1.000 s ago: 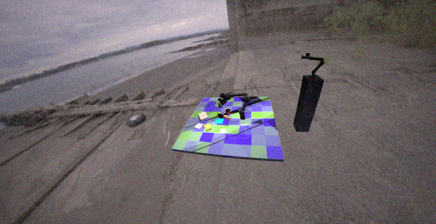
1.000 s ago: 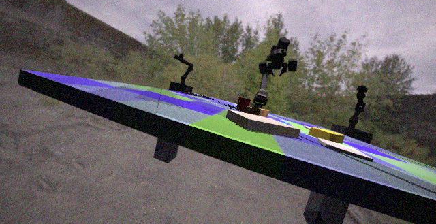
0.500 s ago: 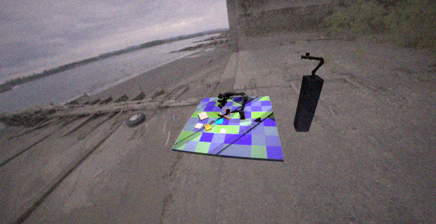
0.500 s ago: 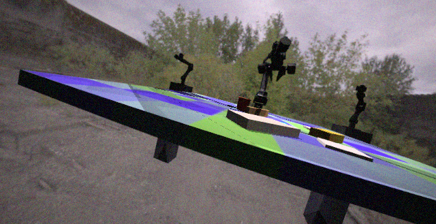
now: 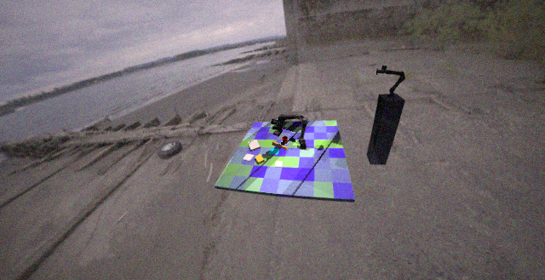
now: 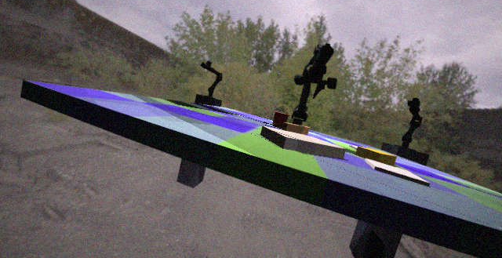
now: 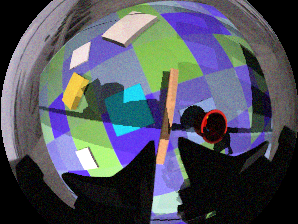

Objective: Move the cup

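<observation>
The red cup (image 5: 284,139) (image 6: 280,119) (image 7: 214,126) stands upright on the table. Its inside is dark, and no marbles can be made out. The checkered mat shows around the cup; it does not stand on a pad. The cyan pad (image 5: 274,151) (image 7: 131,111) lies across an orange bar from the cup, partly in shadow, with nothing standing on it. My gripper (image 7: 166,143) is partly open and empty, with a narrow gap between its fingertips. It hangs above the table, apart from the cup, which shows to the right of the fingertips in the wrist view.
The orange bar (image 5: 279,145) (image 6: 296,128) (image 7: 172,100) lies between cup and cyan pad. A thick pale slab (image 5: 254,145) (image 6: 302,142) (image 7: 130,28), a yellow block (image 5: 259,159) (image 6: 376,154) (image 7: 76,91) and white flat pieces (image 5: 249,157) (image 7: 80,55) lie beyond the cyan pad or beside it.
</observation>
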Motion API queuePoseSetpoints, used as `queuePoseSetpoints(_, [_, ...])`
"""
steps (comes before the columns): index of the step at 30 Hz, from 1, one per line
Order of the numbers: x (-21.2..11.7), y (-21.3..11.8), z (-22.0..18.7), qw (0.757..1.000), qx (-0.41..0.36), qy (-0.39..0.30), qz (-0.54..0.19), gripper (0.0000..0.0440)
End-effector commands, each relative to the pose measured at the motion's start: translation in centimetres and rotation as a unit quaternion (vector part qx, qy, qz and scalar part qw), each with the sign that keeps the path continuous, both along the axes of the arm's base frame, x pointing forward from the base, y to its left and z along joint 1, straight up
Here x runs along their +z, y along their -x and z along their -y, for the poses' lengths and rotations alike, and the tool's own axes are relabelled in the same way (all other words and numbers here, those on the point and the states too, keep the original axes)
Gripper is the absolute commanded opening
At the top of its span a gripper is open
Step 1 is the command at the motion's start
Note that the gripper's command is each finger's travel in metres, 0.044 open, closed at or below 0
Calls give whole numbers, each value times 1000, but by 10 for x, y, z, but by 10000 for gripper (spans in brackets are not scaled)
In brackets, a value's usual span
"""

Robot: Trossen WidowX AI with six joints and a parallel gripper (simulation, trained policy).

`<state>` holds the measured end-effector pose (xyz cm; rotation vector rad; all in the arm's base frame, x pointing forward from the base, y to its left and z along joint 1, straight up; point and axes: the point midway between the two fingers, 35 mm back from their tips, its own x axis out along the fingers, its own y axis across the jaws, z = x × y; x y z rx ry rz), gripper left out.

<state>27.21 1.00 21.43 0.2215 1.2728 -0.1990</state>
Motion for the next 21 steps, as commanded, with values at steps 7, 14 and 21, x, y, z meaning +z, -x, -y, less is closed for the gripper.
queuePoseSetpoints(7, [-12, 12, 14, 997, 6, 17, -75, 117])
queuePoseSetpoints(14, [-22, 17, 23, 993, 6, 22, -115, 120])
queuePoseSetpoints(21, [-34, 20, 33, 990, 3, 25, -139, 127])
